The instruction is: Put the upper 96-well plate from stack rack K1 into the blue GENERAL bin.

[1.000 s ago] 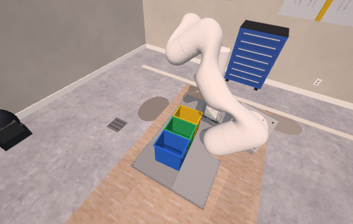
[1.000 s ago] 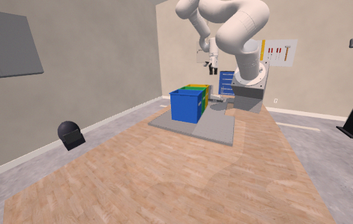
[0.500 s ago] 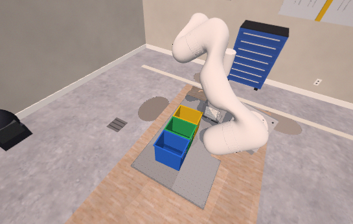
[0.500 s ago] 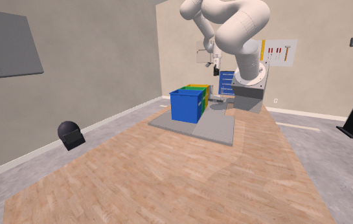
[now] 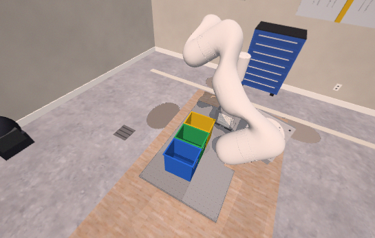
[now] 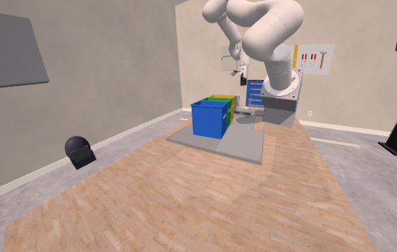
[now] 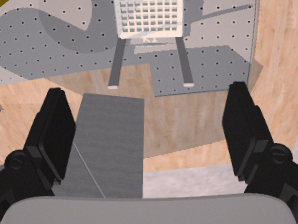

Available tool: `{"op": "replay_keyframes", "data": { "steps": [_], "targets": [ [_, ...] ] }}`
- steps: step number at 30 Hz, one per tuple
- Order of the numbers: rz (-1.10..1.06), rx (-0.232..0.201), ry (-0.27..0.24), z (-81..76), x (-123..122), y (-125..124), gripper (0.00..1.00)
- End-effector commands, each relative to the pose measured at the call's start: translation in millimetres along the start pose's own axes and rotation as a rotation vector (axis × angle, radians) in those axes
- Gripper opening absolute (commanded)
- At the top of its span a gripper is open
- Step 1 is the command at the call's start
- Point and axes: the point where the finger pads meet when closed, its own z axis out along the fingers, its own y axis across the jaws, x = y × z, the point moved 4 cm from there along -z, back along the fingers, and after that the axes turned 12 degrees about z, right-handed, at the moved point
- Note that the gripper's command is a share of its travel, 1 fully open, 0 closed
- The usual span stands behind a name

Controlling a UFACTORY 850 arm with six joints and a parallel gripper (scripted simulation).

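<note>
Wrist view showed the plate (image 5: 225, 120) (image 7: 151, 16) ahead of the wide-open, empty fingers (image 6: 243, 80), probably light, stiff, best pinched by its side walls.

blue bin (image 6: 209, 121): upright, nearest | green, yellow bins: behind it | fingers (image 6: 243, 80): raised beyond bins

A smooth white arm (image 5: 232, 82) (image 6: 274, 27) with rounded joints and black gripper fingers

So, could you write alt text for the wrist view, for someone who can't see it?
An open black gripper reaches in from below, nothing between its fingers; beyond it, a white 96-well plate sits at the top edge, on the rack marked K1.
</note>
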Motion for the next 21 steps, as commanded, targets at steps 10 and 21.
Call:
{"op": "replay_keyframes", "data": {
  "steps": [10,21],
  "targets": [
    [-0.001,-0.001,0.001,19.4,1,0,1.00],
    [-0.001,-0.001,0.001,36.1,1,0,1.00]
  ]
}}
